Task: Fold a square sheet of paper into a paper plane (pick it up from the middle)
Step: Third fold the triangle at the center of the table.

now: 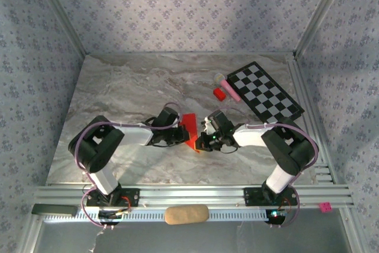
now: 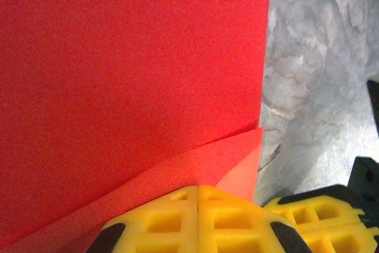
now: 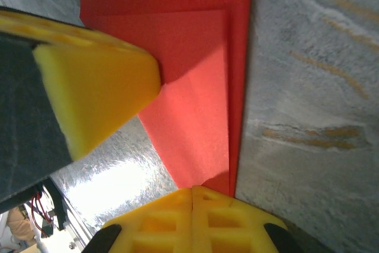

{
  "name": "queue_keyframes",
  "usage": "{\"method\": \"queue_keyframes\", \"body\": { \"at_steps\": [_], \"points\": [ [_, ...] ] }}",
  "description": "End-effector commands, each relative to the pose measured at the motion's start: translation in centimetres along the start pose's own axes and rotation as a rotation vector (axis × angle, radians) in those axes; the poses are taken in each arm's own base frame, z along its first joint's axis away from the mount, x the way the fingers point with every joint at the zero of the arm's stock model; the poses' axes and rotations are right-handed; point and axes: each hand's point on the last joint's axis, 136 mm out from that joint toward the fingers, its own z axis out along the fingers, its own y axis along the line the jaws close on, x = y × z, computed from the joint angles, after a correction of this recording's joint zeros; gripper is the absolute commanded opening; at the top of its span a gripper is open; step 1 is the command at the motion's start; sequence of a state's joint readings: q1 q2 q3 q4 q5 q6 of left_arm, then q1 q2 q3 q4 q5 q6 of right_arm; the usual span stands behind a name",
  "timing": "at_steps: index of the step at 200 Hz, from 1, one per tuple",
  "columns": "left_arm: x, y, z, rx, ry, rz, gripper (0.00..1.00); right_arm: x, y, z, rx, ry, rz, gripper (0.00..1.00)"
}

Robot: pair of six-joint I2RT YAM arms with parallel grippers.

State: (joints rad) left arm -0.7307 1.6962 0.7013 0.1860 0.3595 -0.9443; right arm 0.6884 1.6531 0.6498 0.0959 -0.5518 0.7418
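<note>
Two arms meet at the middle of the marble table [image 1: 118, 99], with a checkered board [image 1: 265, 92] at its far right. Between them lies the square sheet of paper [image 1: 190, 127], creased narrower with folded flaps. The left gripper [image 2: 197, 192] is clamped tight, its tips on a folded corner. The right gripper [image 3: 192, 192] is likewise closed at the paper's point. A small red block [image 1: 219, 93] sits just beside the board.

Matt red paper [image 2: 130, 75]; smooth marbled tabletop [image 2: 314, 75]; yellow plastic left end effector [image 2: 197, 208].
</note>
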Motion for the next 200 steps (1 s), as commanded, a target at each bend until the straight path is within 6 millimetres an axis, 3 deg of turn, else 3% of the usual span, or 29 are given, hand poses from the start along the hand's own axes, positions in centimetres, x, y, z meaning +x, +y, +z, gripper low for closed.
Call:
{"method": "queue_keyframes", "body": {
  "at_steps": [1,37,114,153,173,200],
  "points": [
    [-0.2,2.6,-0.1,-0.054,-0.028,-0.023,0.06,2.6,-4.6,0.3,0.157,0.049,0.089,0.01],
    [-1.8,4.8,-1.3,-0.074,-0.072,-0.030,0.09,2.9,-5.0,0.3,0.165,0.052,0.096,0.01],
    [-4.4,6.7,-4.6,-0.103,-0.137,-0.033,0.12,2.8,-4.7,0.2,0.148,0.044,0.094,0.01],
    [-5.5,4.4,-6.4,-0.045,-0.190,-0.051,0.17,0.4,0.1,-1.3,0.014,-0.026,0.019,0.12],
    [-5.9,3.5,-6.9,-0.037,-0.208,-0.042,0.19,-1.1,0.4,-3.3,0.079,-0.093,-0.028,0.18],
    [-6.0,3.2,-7.3,-0.043,-0.208,-0.039,0.25,-3.2,-0.8,-5.6,0.159,-0.191,-0.035,0.27]
  ]
}}
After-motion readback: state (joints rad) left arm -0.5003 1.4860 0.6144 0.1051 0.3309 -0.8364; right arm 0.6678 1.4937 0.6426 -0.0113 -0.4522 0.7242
